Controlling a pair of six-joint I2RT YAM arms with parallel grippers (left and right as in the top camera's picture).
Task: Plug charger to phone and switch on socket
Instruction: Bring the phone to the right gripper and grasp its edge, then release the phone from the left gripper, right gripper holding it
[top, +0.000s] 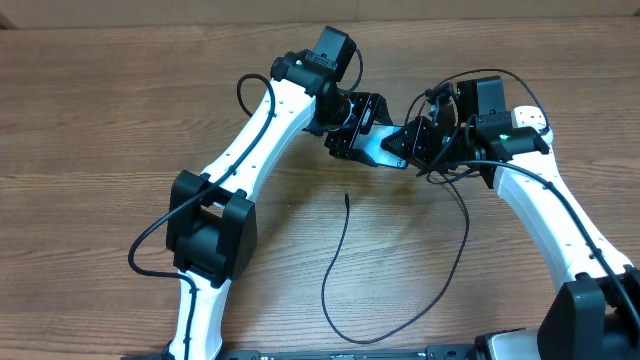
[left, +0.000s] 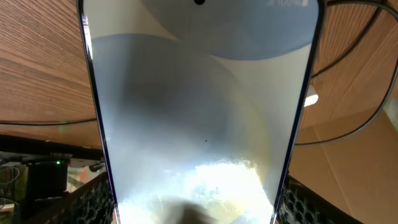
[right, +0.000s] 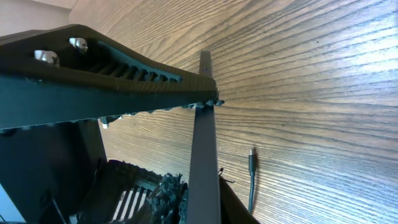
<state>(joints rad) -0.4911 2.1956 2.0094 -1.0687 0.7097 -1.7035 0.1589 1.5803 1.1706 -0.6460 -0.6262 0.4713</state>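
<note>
Overhead, the left claw (top: 362, 135) is clamping the phone (top: 385, 150) across its width and holding it raised above the table (top: 120, 120). In the left wrist view the phone is filling the space between the meshed pads (left: 84, 202). The right claw (top: 420, 142) is meeting the phone's far end head-on. Its ridged upper finger (right: 112, 81) is touching the phone, which is showing edge-on at the fingertips, but I cannot tell whether this claw is gripping. The charger (top: 346, 215) is lying loose on the table on the robot's side of both claws, with its connector tip (right: 251, 158) pointing toward them and touching neither.
</note>
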